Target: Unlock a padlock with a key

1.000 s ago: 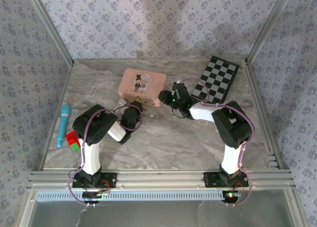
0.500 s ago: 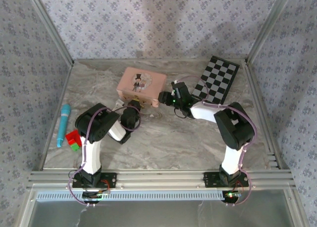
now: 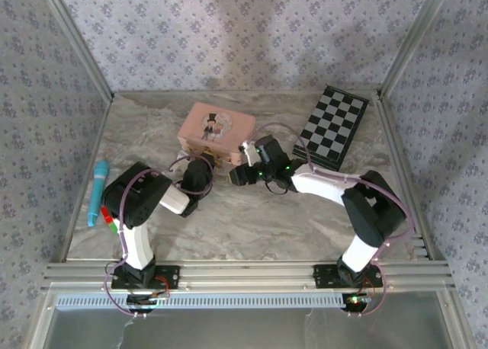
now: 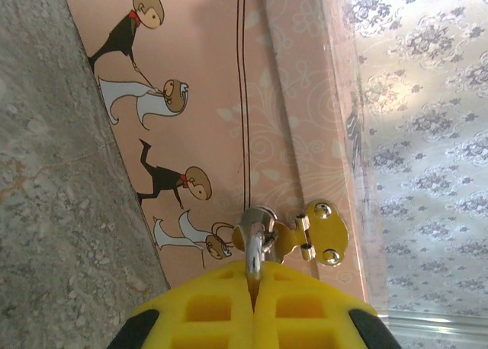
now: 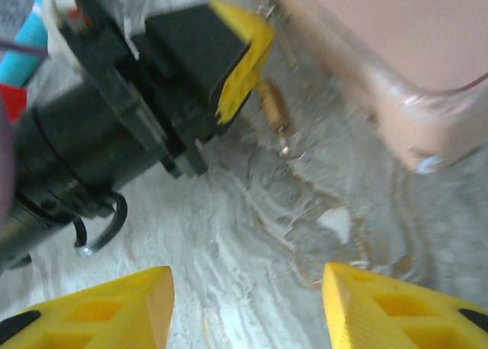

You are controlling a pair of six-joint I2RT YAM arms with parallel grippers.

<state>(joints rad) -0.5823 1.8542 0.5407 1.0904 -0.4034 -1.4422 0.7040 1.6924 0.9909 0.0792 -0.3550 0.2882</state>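
Left fingers [image 4: 253, 288] are pressed together and clamped on the thin silvery shackle [image 4: 254, 246] of the padlock. The shackle is hooked at the gold hasp [image 4: 324, 231] on the front wall of the pink box [image 4: 206, 97]. From the right wrist the padlock [image 5: 272, 109] is seen as a small blurred brass body just beside the left fingertip pad, close above the worktop [image 5: 252, 212]. Right fingers [image 5: 114, 307] are spread apart with nothing between them, and no key is made out there. A dark cable loop is fixed to the left arm.

Risks, as judged:
- The pinch is taken on a thin shackle, so the lock body could twist or slip out once a key is pushed in.
- The box looks light, and any pull from the left arm could drag or tip it.
- The right fingers must work close to the left arm, so contact between the arms is likely.

Room: open worktop is left in front of the box, between the arms and the near rail. The checkerboard [image 3: 335, 126] lies to the right, well apart from the box. The blue marker [image 3: 97, 190] and the red and green blocks [image 3: 112, 222] sit by the left edge. Little space is left between the two sets of fingers.
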